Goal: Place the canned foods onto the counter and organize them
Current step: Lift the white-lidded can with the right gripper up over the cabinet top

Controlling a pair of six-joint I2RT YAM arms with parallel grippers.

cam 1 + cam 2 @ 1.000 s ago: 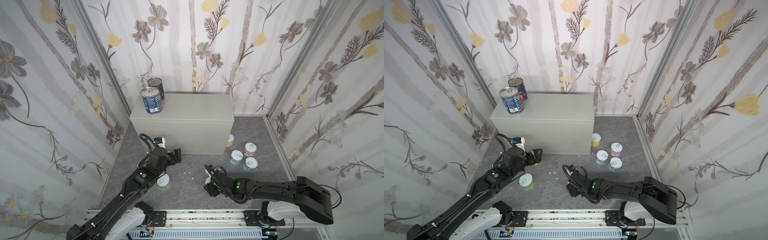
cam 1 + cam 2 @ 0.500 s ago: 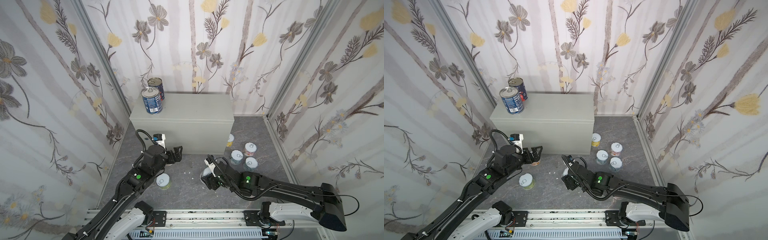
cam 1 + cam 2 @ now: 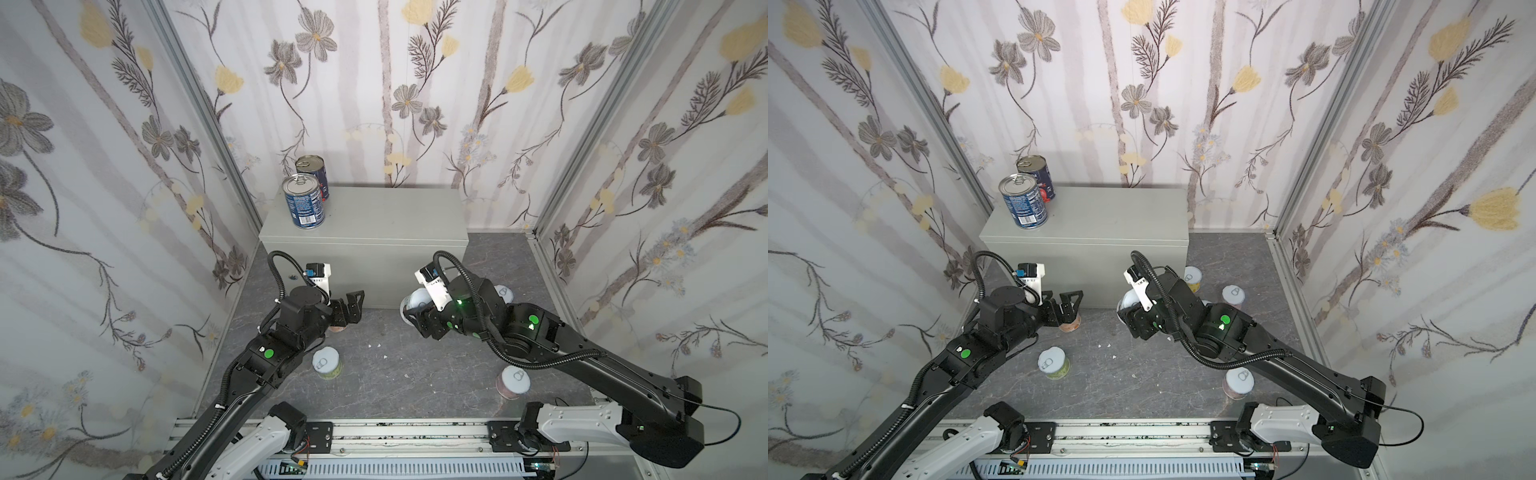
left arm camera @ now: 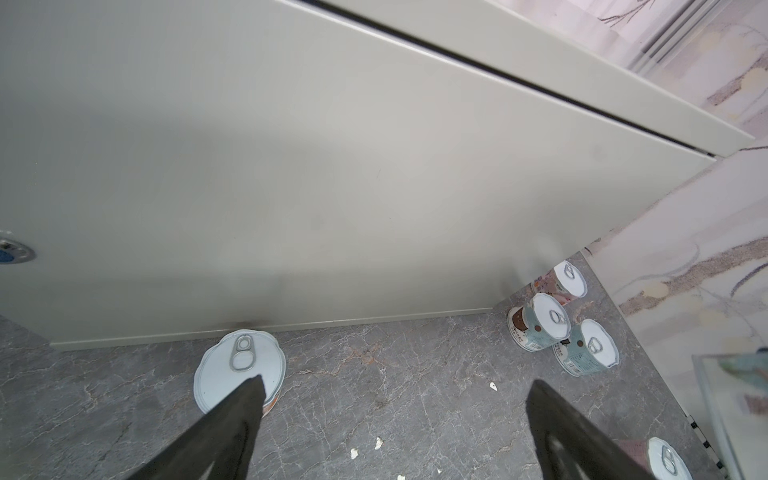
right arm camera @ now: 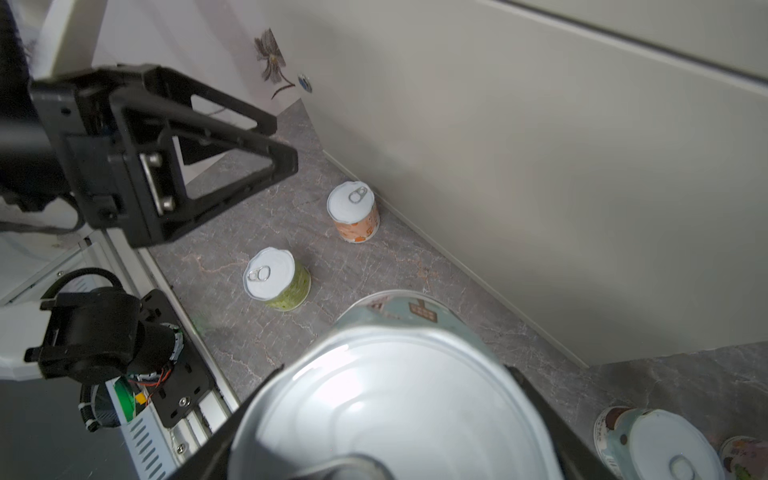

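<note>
The grey marbled floor [image 3: 395, 374] before me carries the counter [image 3: 374, 216] at mid-frame, two blue cans [image 3: 303, 203] standing at its top's left end. On the floor itself: a green can [image 3: 327, 362] lower centre-left, a pink can [image 3: 514, 381] lower right.

Both top views stare down from high, sharing the whole cell; wrist cameras sit low and close, both facing the counter [image 4: 374, 187] front.
</note>
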